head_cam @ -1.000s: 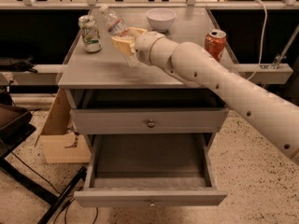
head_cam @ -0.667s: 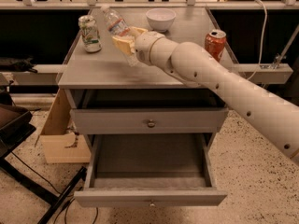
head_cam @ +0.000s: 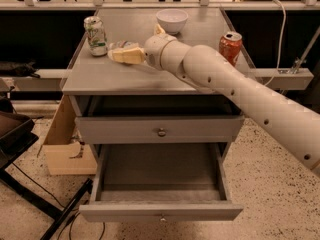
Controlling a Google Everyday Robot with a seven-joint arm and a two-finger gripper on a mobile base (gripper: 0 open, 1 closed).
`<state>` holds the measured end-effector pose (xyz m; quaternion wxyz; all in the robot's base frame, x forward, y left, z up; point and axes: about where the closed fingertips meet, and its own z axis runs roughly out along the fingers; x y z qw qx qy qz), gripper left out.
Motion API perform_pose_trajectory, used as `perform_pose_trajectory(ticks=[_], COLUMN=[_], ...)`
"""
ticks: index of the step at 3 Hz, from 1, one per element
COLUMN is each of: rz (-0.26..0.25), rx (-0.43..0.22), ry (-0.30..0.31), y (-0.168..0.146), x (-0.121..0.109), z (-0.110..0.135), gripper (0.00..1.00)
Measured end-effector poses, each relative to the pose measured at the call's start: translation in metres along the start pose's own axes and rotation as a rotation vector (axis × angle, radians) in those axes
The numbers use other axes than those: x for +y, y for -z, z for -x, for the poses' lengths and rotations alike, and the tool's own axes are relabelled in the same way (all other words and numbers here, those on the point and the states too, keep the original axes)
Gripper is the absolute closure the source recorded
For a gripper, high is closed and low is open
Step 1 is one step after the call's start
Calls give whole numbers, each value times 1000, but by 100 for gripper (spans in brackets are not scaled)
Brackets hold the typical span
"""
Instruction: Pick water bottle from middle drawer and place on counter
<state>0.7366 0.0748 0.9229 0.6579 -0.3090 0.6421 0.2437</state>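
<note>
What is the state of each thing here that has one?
middle drawer: pulled open.
upper drawer: partly open.
bottle: lying on its side at the tool.
tool: low over the counter, left part.
green can: upright.
red can: upright.
bowl: upright.

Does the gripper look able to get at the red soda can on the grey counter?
Probably yes, once it pulls back: the gripper rests by the clear plastic water bottle on the grey counter, and the red soda can stands unobstructed beside the arm.

Warm, dim light (gripper (head_cam: 125, 55) over counter (head_cam: 100, 77))
</note>
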Motion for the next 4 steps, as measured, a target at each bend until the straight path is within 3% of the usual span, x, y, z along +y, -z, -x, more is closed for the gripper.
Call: perform_pose_trajectory(ticks=[1, 2, 3, 4], rz=[0, 14, 31, 18], rx=[0, -10, 35, 185], ry=[0, 43, 117, 129], y=[0, 27, 69, 139], x=[0, -22, -53, -77], z=[0, 33, 65, 70], gripper=[0, 0, 0, 0])
